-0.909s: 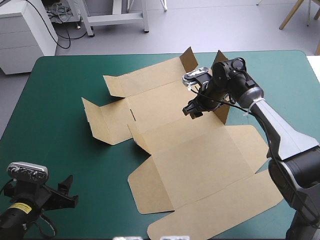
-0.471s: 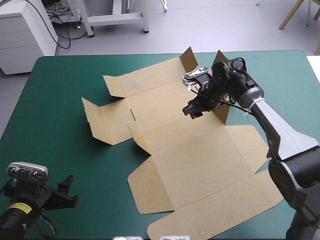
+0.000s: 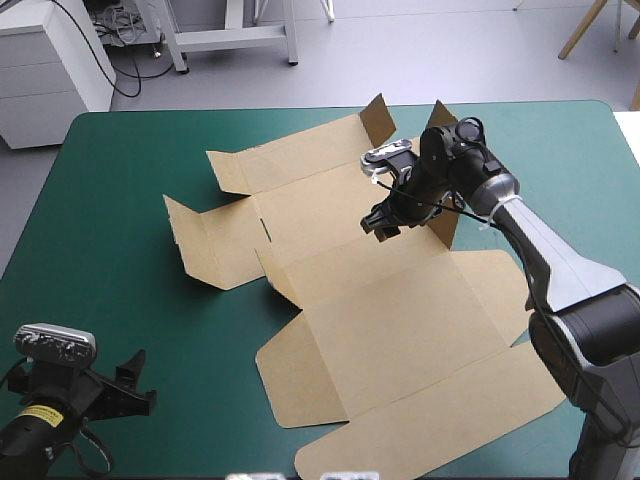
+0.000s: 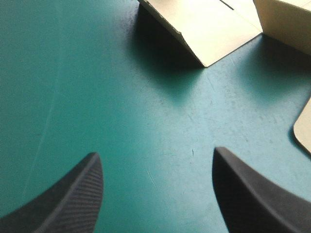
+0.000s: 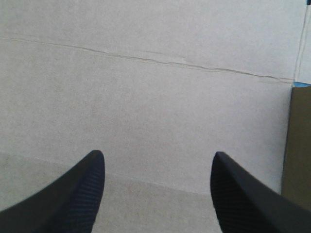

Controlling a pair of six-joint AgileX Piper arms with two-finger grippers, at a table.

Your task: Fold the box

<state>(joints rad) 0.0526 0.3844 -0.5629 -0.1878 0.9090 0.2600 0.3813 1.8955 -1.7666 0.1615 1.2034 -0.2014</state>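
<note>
Box [image 3: 380, 310] spread mostly flat, right tool [image 3: 383, 222] apart above its panel, left tool [image 3: 139, 382] apart over teal-green cover [image 3: 120, 200]

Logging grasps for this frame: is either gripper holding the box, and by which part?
Nothing is held. The left gripper stands open over bare teal-green cover; the right gripper stands open over the box, clamping no panel.

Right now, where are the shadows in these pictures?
Left wrist view: a dark shadow lies on the teal-green cover beside the raised edge of the box. Right wrist view: the board ahead of the right gripper is evenly lit, while the upright wall beside it looks dark. High view: soft light, only faint shadows along the box's edges.
</note>
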